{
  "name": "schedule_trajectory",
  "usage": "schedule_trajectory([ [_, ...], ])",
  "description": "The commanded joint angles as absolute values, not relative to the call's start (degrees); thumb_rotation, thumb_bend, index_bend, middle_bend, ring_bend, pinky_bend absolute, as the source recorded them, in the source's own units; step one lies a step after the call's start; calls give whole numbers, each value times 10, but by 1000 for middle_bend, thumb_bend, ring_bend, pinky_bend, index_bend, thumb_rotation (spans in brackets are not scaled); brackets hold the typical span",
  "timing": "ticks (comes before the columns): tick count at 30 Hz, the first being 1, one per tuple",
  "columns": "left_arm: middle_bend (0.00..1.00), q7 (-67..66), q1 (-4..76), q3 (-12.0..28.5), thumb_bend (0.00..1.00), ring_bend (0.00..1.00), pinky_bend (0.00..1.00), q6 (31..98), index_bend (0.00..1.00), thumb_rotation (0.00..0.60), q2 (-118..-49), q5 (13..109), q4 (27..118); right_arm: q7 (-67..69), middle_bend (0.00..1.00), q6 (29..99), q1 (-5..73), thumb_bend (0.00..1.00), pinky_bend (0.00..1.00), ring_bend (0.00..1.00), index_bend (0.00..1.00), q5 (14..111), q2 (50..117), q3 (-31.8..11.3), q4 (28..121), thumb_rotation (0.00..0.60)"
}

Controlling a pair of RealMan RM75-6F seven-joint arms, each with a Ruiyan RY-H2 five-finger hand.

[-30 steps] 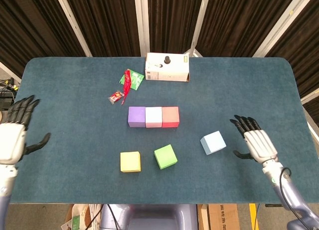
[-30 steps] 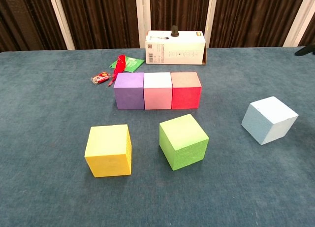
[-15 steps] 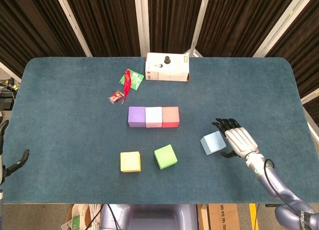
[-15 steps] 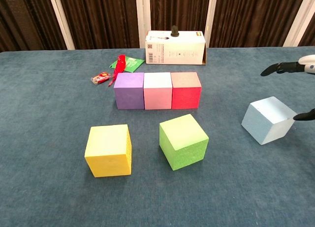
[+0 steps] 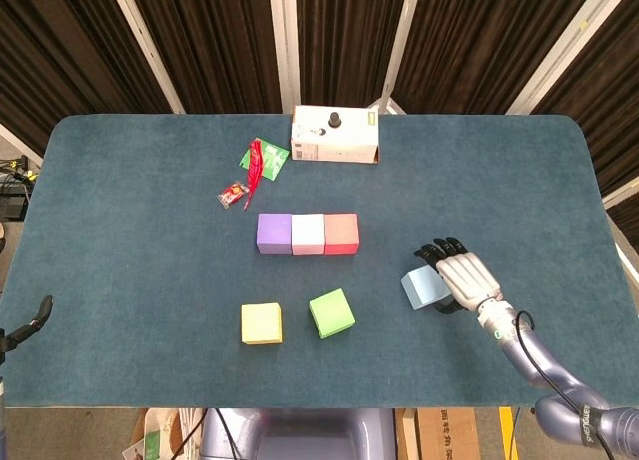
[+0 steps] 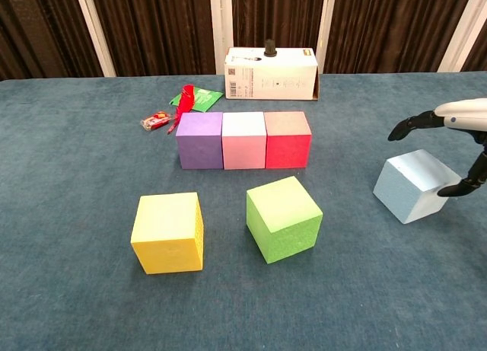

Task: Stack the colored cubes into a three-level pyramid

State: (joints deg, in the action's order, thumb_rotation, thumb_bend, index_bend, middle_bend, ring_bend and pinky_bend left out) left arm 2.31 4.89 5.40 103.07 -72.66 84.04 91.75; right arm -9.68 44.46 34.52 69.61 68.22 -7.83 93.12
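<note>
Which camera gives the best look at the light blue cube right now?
The chest view: the light blue cube shows its top and two sides, with the right robot hand spread above it. In the head view the light blue cube is small, and the right robot hand covers a small part of it.

Six cubes on the desk [image 5: 120, 211], one per colour: purple cube [image 5: 274, 232], pink cube [image 5: 308, 233], red cube [image 5: 341, 233], yellow cube [image 5: 261, 323], green cube [image 5: 331, 313], light blue cube [image 5: 422, 287]. One white box [image 5: 335, 135] w/ one black knob [image 5: 337, 117] on top. Two small wrappers: green-and-red packet [image 5: 262, 158], small red packet [image 5: 233, 193]. One hand [image 5: 461, 280] fully visible.
</note>
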Motion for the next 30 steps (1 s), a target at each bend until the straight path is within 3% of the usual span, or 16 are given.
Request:
schedule_trajectory([
  [1,0,24,48,56,352,0,0,1024,58,600,-727,840,918,-96,205,444,349,241,0,21,198,693,687,-77,927,600],
  [6,0,17,45,62,352,0,0,1021,57,600,-731,839,919,-95,262,445,354,240,0,56,232,693,692,-74,918,600],
  [16,0,14,40,77,352,0,0,1016,57,600,-740,832,921,-86,281,450,358,241,0,74,299,696,698,-66,907,600],
  [30,0,10,36,96,352,0,0,1022,59,600,-761,831,909,-66,383,464,358,241,0,165,323,707,701,-63,906,600],
])
